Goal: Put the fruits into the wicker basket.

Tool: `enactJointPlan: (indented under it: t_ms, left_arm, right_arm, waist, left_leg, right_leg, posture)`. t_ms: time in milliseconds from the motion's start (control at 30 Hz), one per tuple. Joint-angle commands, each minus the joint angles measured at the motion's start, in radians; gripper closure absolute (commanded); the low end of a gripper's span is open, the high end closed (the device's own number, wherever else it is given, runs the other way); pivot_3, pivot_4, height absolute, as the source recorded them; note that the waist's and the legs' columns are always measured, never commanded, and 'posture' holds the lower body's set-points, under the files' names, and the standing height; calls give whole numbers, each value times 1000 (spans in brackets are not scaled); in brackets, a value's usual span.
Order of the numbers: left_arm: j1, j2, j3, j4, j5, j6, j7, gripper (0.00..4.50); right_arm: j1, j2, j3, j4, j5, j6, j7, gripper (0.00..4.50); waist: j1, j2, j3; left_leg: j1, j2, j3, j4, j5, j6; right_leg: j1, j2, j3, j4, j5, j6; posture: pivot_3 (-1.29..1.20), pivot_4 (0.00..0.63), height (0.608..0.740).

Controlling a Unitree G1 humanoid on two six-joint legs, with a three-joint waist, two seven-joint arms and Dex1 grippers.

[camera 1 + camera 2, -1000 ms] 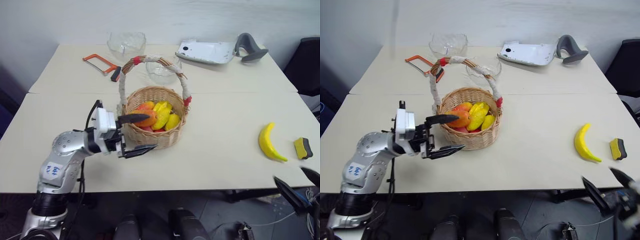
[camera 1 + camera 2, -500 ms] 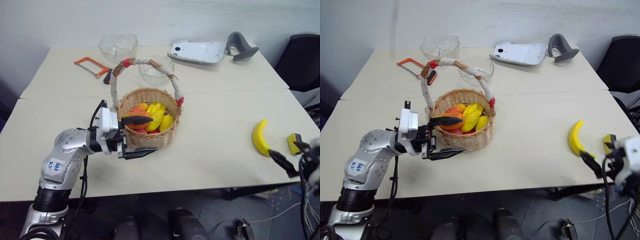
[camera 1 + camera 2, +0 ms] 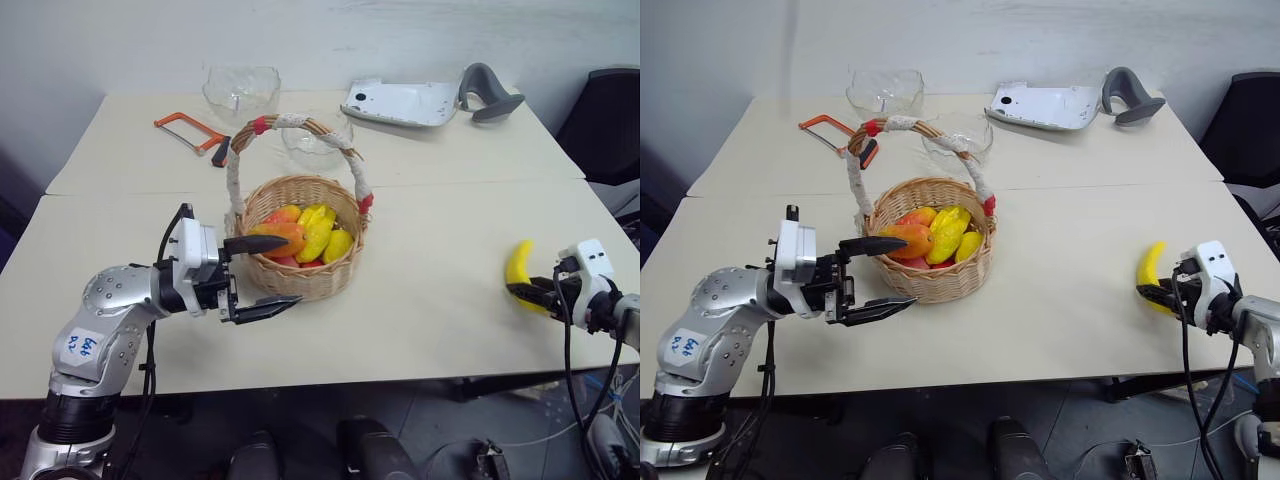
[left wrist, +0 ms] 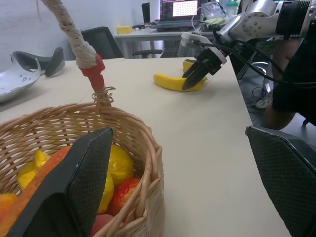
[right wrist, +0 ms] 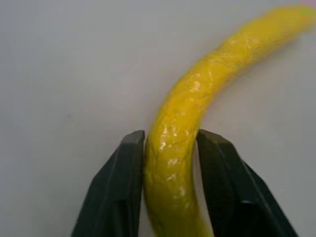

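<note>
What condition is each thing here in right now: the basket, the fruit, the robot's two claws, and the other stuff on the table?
wicker basket: upright, holding several fruits.
fruits in the basket: piled inside.
banana: lying on the table, pinched between the right claw's fingers.
right gripper: shut on the banana.
left gripper: open, beside the basket, one finger over its rim.
glass bowls: upright, apparently empty.
hacksaw: lying flat.

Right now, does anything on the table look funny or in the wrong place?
Yes: one banana lies alone on the table, far from the wicker basket where the other fruits sit. The right gripper is pinching it. Nothing looks spilled or broken.
</note>
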Motion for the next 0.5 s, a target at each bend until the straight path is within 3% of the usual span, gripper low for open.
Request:
enactJointPlan:
  t_ms: [33, 200, 300, 400, 500]
  left_arm:
    - [24, 44, 72, -56, -64, 34, 0, 0]
    - [110, 98, 159, -90, -136, 91, -6, 0]
    - [182, 109, 221, -86, -147, 92, 3, 0]
    - [261, 99, 287, -68, -140, 85, 26, 0]
    - [313, 61, 362, -37, -146, 81, 88, 0]
  right_arm:
    - [-5, -72, -22, -133, 81, -7, 178, 3849]
    - [4, -206, 65, -495, 268, 229, 390, 3849]
    - [-86, -241, 173, -740, 417, 378, 439, 3849]
    - [-287, -65, 278, -814, 490, 449, 321, 3849]
    - [-451, 181, 373, -750, 366, 396, 109, 3849]
  waist:
    - [-2, 2, 1]
    - [-10, 4, 2]
    - [-21, 3, 3]
    - [-33, -1, 4]
    - [-34, -3, 4]
  left_leg:
    - [0, 0, 0, 0, 0, 0]
    - [1, 2, 0, -1, 0, -1]
    - [1, 3, -2, -1, -2, 0]
    - [0, 3, -3, -1, -4, 2]
    - [0, 3, -3, -1, -5, 2]
  right_leg:
    - [0, 0, 0, 0, 0, 0]
    - [0, 1, 0, 0, 0, 0]
    - [0, 1, -1, 1, -1, -1]
    - [0, 0, -2, 0, -1, -1]
    - [-2, 0, -2, 0, 0, -2]
  posture:
    - [0, 150, 740]
    - [0, 150, 740]
    - [0, 150, 740]
    - [0, 150, 740]
    - [0, 150, 740]
